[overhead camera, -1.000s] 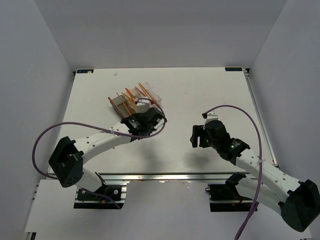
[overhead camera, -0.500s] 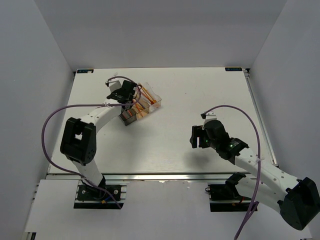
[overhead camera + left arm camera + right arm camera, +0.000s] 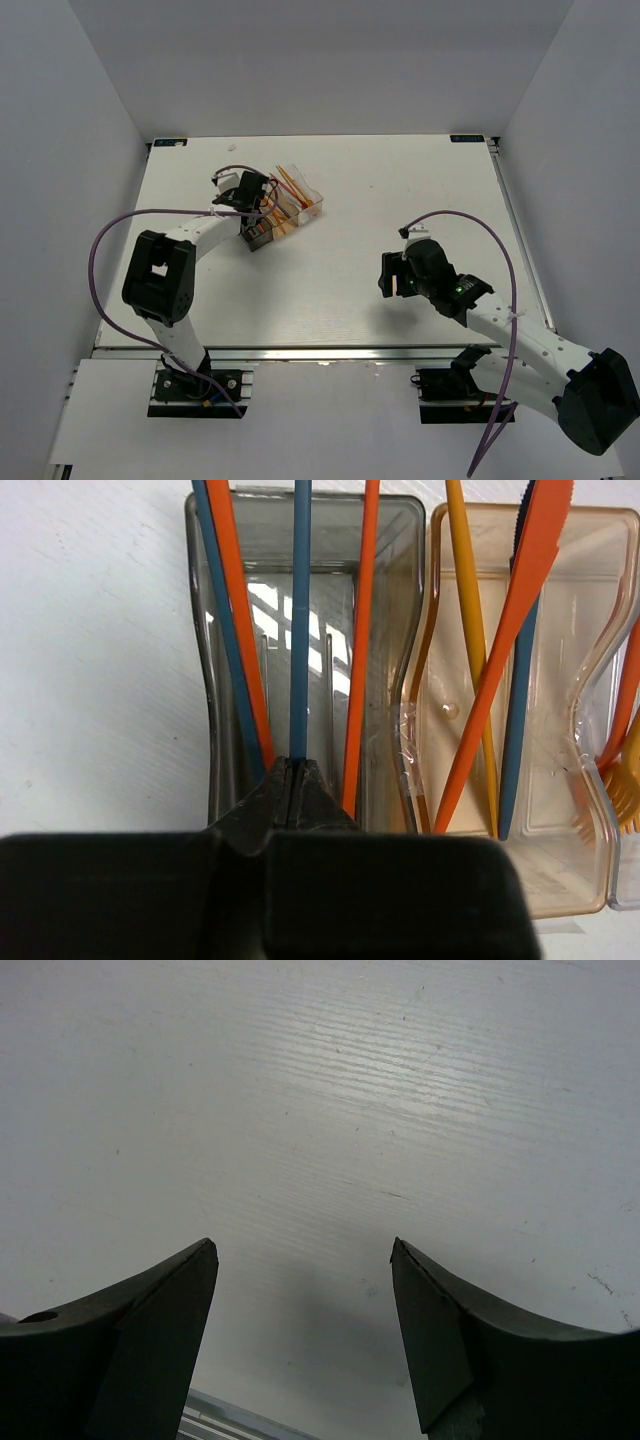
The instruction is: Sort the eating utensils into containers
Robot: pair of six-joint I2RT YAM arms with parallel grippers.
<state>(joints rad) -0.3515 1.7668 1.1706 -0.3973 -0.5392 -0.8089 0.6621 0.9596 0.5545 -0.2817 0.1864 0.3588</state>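
Where the top external view looks down, one row of three joined containers (image 3: 290,208) stands on the white table (image 3: 400,180), left of centre toward the far edge, with thin orange sticks rising out of it. The left gripper (image 3: 252,190) sits over the row's left end; its jaw state is not readable from here. The right gripper (image 3: 388,275) is well apart, above bare table on the right half.

Left wrist view:
- The grey bin (image 3: 325,680) holds four utensils, two blue and two orange. The left gripper (image 3: 293,775) has its fingers pressed together, pinching the lower end of the middle blue utensil (image 3: 298,630).
- The amber bin (image 3: 565,680), touching the grey one, holds three: one yellow-orange stick (image 3: 468,630), one orange knife (image 3: 520,590) with a toothed edge, and one blue stick (image 3: 518,730) beneath it.
- The third bin is cut off at the right edge. One orange handle and one yellow fork end (image 3: 622,795) show; a full count cannot be told.

Right wrist view: the right gripper (image 3: 303,1245) has both fingers spread wide, with nothing between them, only table surface below.
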